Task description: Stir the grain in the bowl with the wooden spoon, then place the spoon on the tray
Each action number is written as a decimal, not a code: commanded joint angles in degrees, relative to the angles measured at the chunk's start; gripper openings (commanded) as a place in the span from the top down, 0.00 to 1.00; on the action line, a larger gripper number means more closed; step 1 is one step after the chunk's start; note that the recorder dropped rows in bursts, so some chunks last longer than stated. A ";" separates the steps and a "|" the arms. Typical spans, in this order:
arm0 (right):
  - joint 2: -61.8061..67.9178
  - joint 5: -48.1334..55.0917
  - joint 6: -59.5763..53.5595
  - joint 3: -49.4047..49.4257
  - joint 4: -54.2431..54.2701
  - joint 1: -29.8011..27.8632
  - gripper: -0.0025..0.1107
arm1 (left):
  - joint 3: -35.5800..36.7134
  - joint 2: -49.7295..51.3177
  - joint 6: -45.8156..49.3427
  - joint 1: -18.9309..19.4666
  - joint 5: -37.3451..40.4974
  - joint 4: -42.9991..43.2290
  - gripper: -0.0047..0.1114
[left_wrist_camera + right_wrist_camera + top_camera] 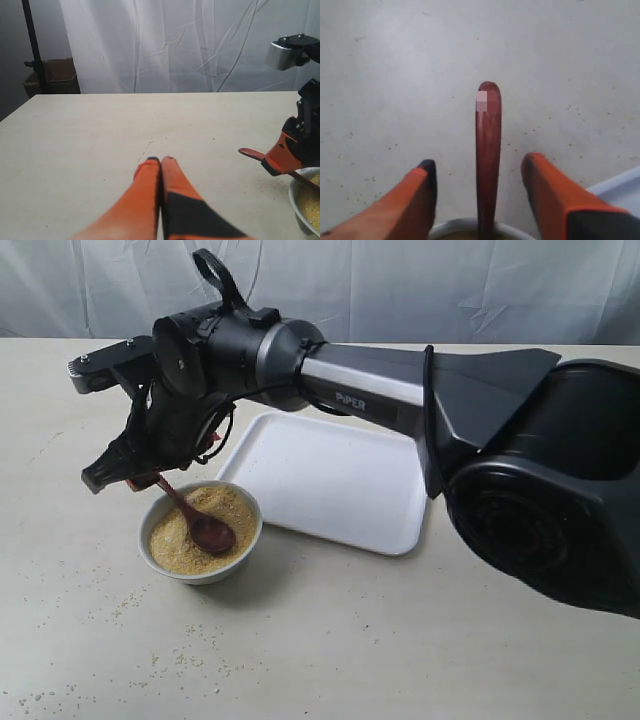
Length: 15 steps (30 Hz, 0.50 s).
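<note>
Your right hand [479, 162] stands wide open astride the wooden spoon's [488, 140] handle, gripping nothing. Centre the handle between the fingers [420, 195] before closing. It rises over the rim of the bowl [200, 575], scoop in the grain [185, 540]. The tray [330, 480] lies just beside the bowl.

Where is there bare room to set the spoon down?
The tray, beside the bowl, shows bare throughout. Table nearer the camera is mostly open. Crowded at the bowl: grain, wooden spoon, right gripper open around its handle.
</note>
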 commanded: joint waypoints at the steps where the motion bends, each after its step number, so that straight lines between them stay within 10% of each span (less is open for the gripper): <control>1: 0.76 -3.02 0.64 -0.55 -0.32 -0.15 0.41 | 0.28 -0.29 -0.06 0.05 -0.36 0.05 0.96; 10: 2.02 -4.22 0.64 -0.55 -0.39 0.08 0.53 | 0.28 -0.29 -0.06 0.05 -0.36 0.05 0.96; 15: 2.02 -4.22 0.64 -0.55 -0.39 0.08 0.77 | 0.28 -0.29 -0.06 0.05 -0.36 0.05 0.96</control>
